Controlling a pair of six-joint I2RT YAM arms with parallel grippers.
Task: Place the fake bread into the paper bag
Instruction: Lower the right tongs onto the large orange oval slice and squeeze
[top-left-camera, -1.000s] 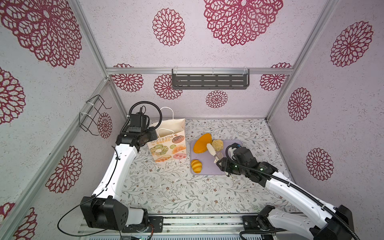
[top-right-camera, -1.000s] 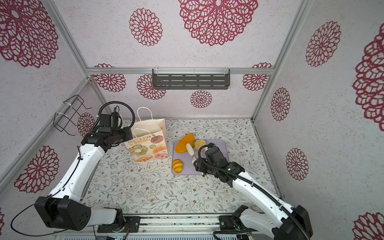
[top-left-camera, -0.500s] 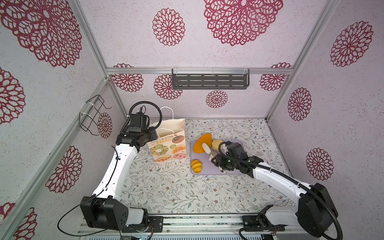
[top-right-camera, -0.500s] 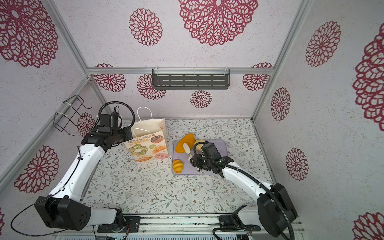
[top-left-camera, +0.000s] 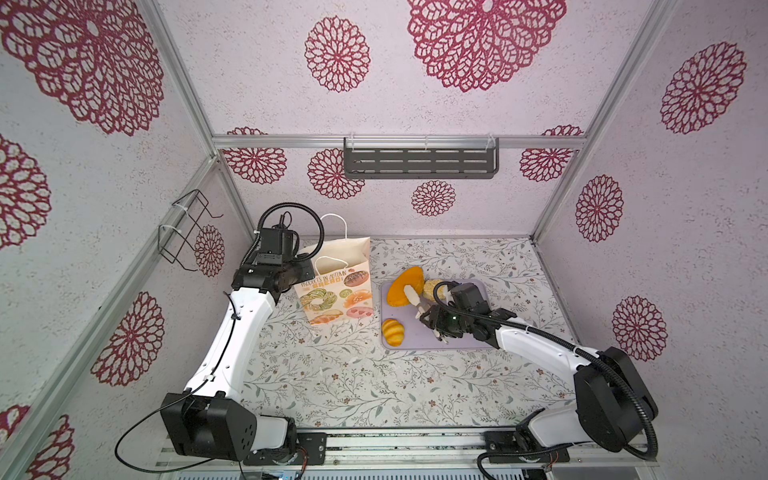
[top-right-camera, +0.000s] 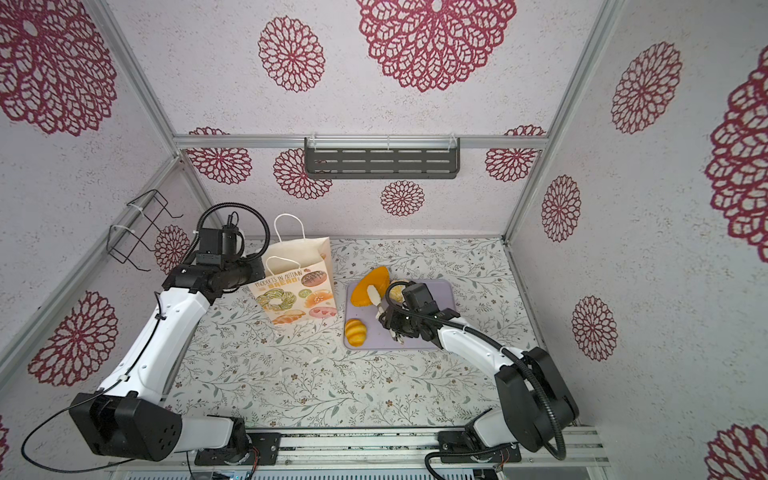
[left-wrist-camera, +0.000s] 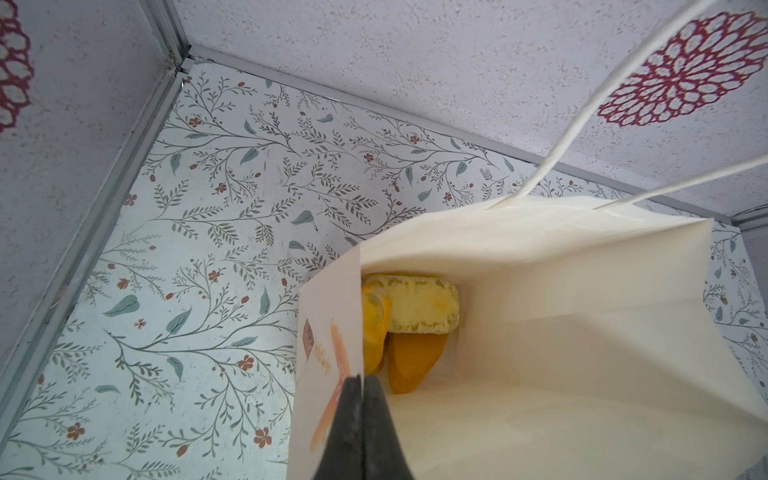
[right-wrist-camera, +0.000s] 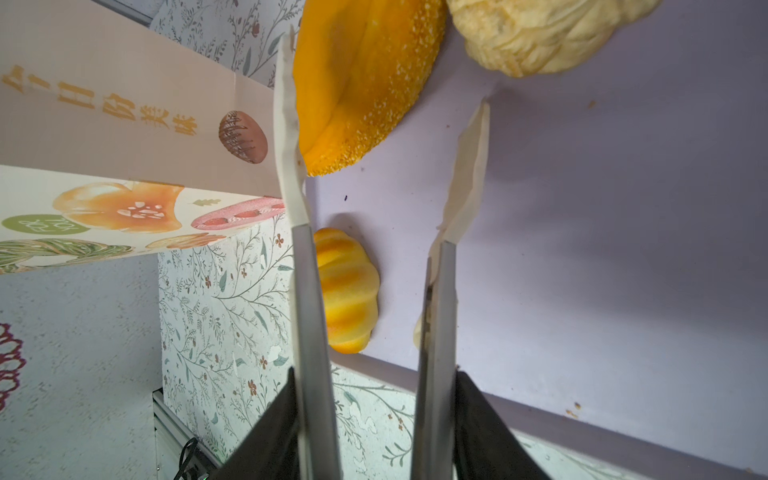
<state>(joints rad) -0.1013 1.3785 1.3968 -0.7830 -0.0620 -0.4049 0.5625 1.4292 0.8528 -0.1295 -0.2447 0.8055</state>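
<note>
The paper bag (top-left-camera: 336, 286) (top-right-camera: 295, 291) stands upright at the back left. My left gripper (left-wrist-camera: 361, 380) is shut on the bag's rim and holds the mouth open. Inside lie a pale loaf (left-wrist-camera: 415, 305) and an orange piece (left-wrist-camera: 411, 361). On the lilac tray (top-left-camera: 478, 345) (top-right-camera: 440, 291) rest a large orange loaf (top-left-camera: 401, 286) (right-wrist-camera: 361, 83), a cream bun (top-left-camera: 430, 286) (right-wrist-camera: 540, 33) and a small ridged yellow bun (top-left-camera: 392, 331) (right-wrist-camera: 349, 291). My right gripper (top-left-camera: 422, 311) (right-wrist-camera: 382, 124) hovers open over the tray, turned on its side, empty, one fingertip against the large loaf.
A dark slotted shelf (top-left-camera: 419, 162) hangs on the back wall and a wire rack (top-left-camera: 187, 232) on the left wall. The bag's cord handles (left-wrist-camera: 582, 124) rise above its mouth. Panel walls close in the floral table on three sides.
My right gripper has slid slightly left over the tray toward the large orange loaf, and its arm has swung lower. The left gripper and bag have stayed still.
</note>
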